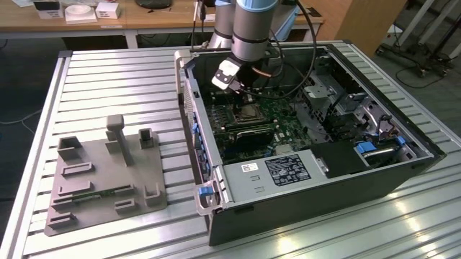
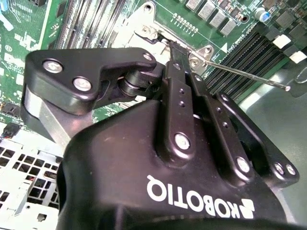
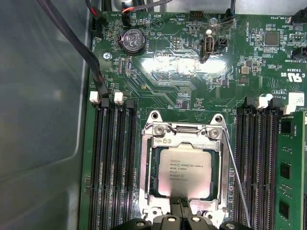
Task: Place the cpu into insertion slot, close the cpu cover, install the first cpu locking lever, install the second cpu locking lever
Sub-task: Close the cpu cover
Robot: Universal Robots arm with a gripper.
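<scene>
Surface [image 1: 108, 81]: slatted metal top carrying the whole set-up.
Computer case [image 1: 403, 178]: black tower lying on its side with the side panel off, on the exterior view's right.
Arm [image 1: 252, 32]: grey tube reaching down into the open case over the board.
Fixture plate [image 1: 101, 183]: grey moulded holder lying flat on the surface, on the exterior view's left, apart from the case.
Circuit board [image 3: 192, 81]: green, lining the case floor.
Hand [image 2: 170, 45]: black, its fingers drawn together with nothing seen between them; in both wrist views the tips rest at the edge of the socket frame.
Memory slots [image 3: 115, 163]: long black rows flanking the socket on both sides.
Insertion slot [image 3: 152, 125]: silvery-rimmed square socket between the memory rows.
Cpu cover [image 3: 184, 141]: thin metal frame lying flat over the slot, its cut-out framing the chip.
Cpu [image 3: 187, 172]: silvery-grey square seated in the insertion slot, inside the cover's opening.
Locking lever [image 3: 235, 177]: thin bright rod beside the socket; in the second wrist view it stands clear of the board.
</scene>
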